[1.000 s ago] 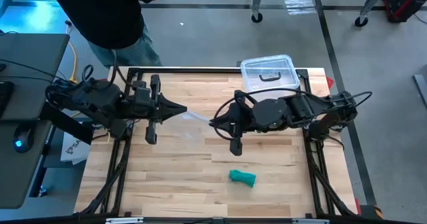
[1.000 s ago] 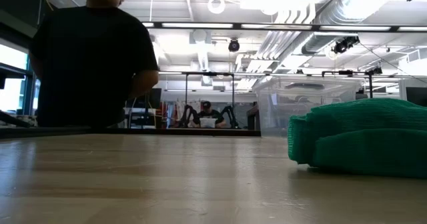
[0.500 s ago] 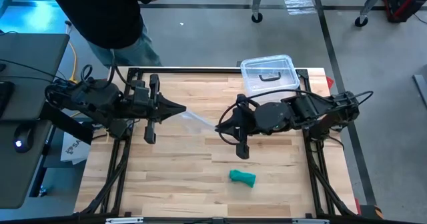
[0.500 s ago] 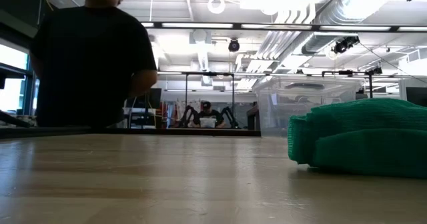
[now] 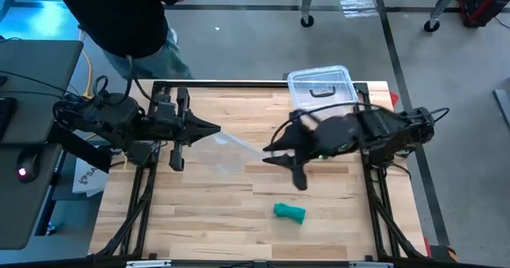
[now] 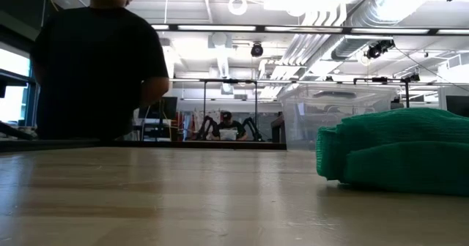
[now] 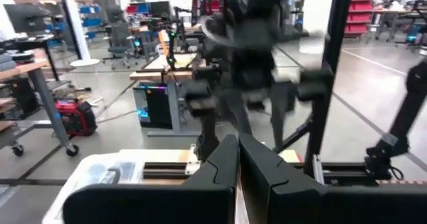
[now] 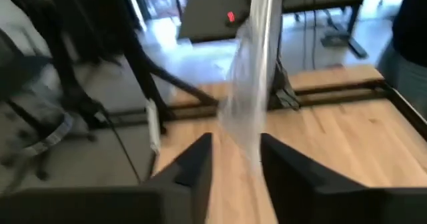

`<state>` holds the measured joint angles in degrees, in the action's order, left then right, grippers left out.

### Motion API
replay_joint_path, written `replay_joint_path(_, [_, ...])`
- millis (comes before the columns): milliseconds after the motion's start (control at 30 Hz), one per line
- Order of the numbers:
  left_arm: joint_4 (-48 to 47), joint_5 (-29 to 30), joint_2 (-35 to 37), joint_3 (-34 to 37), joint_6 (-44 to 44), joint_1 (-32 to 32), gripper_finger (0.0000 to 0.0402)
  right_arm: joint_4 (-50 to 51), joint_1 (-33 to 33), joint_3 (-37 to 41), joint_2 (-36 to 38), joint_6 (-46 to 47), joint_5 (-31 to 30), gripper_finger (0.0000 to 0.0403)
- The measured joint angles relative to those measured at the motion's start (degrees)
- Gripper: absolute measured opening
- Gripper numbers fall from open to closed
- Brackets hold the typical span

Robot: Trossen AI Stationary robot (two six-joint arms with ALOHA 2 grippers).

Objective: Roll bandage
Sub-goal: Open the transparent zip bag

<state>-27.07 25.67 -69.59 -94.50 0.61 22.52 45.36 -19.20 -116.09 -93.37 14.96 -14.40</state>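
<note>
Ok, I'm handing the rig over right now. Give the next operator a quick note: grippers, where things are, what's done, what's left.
Left gripper: shut on the clear plastic bag above mid-table.
Right gripper: fingers apart, the bag's other end between them in its wrist view; firm hold not confirmed.
Bandage: rolled into a small green bundle, lying free on the table near the front edge, untouched.
Clear plastic box: back edge.
Done: rolling looks finished.
Left: probably getting the roll into the bag.

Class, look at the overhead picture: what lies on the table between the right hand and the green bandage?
Nothing. In the high view, only bare wood separates the right hand from the bandage.
</note>
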Motion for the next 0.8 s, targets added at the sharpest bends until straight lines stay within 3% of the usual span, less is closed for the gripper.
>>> replay_joint_path(100, [-0.42, -2.16, -0.22, 0.05, -0.09, 0.00, 0.0000, -4.31, 1.13, -0.11, 1.57, 0.60, 1.49, 0.0155])
replay_joint_path(233, [-0.39, -4.88, -0.29, 0.07, -0.14, 0.00, 0.0000, -8.64, 3.71, -0.13, 0.55, 0.04, 2.32, 0.0174])
replay_joint_path(500, [-0.47, -5.18, -0.42, 0.07, -0.57, 0.00, 0.0000, -12.48, 6.44, -0.09, -3.18, -0.44, 8.59, 0.0157])
replay_joint_path(800, [-0.07, -5.56, -0.45, 0.09, -1.48, 0.00, 0.0000, -13.70, 6.47, -0.09, -4.71, -0.46, 8.90, 0.0138])
